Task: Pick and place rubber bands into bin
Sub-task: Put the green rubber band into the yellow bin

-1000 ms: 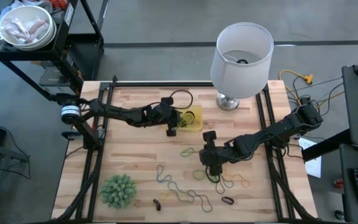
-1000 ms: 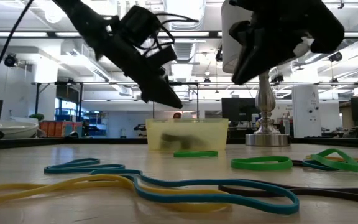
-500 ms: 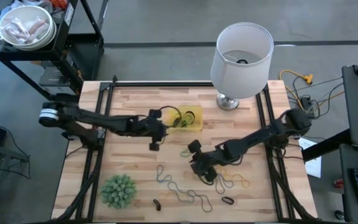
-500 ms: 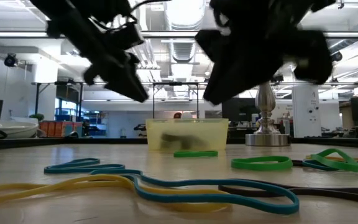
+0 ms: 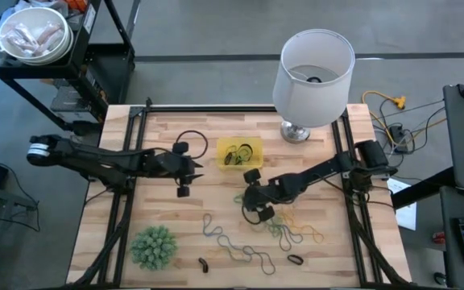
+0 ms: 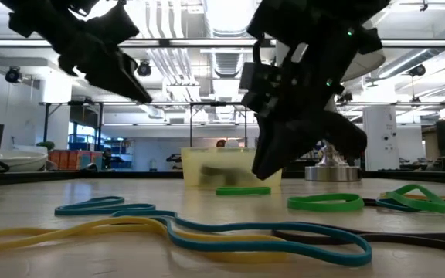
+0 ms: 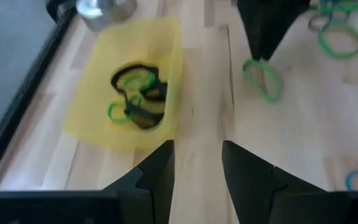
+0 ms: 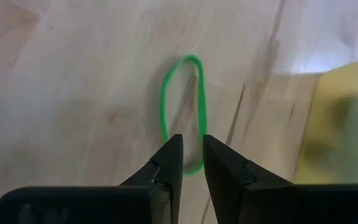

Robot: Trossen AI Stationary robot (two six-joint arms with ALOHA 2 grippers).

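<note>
The yellow bin sits flat on the table toward its far edge, with green and dark rubber bands lying in it. Loose rubber bands lie flat on the wood between the middle of the table and its near edge. A single green rubber band lies just on the near side of the bin. My right gripper hovers over that band's end, its fingers a narrow gap apart and pointing down. My left gripper is open and raised, left of the bin, holding nothing.
A white lamp stands on its metal base at the far right of the table. A spiky green plant sits at the near left corner. Black rails run along the table's sides. Bare wood lies between the left gripper and the plant.
My left gripper has drawn back from the bin toward the table's left and near edges and risen. My right gripper has moved left from the cluster of bands toward the single green band by the bin and come lower.
</note>
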